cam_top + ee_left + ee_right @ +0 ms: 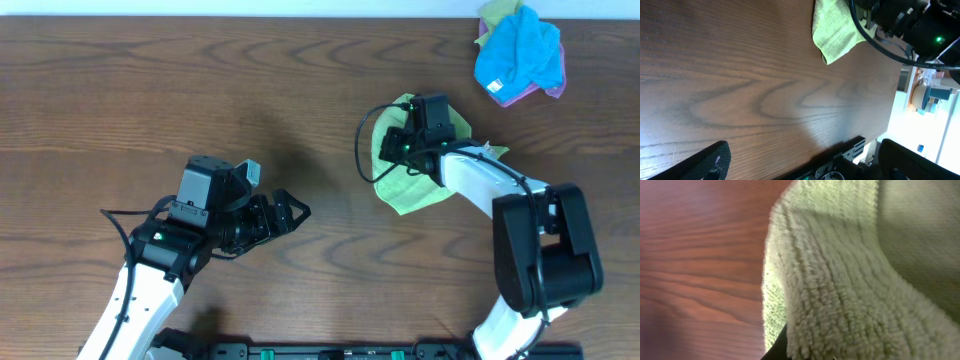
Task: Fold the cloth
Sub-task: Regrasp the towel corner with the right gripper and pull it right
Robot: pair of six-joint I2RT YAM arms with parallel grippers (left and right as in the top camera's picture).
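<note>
A light green cloth (pixel 412 188) lies bunched on the wooden table, right of centre. It also shows at the top of the left wrist view (pixel 834 31). My right gripper (pixel 398 148) sits on the cloth's left part. In the right wrist view the fuzzy green cloth (pixel 850 280) fills most of the frame and drapes over a dark finger at the bottom edge, so the gripper looks shut on it. My left gripper (pixel 296 212) is open and empty over bare table, well to the left of the cloth, with its fingers wide apart (pixel 800 165).
A pile of other cloths (pixel 518 52), blue on top of pink and yellow-green, lies at the table's far right corner. The table's front edge with a metal rail (pixel 852 150) runs along the bottom of the overhead view.
</note>
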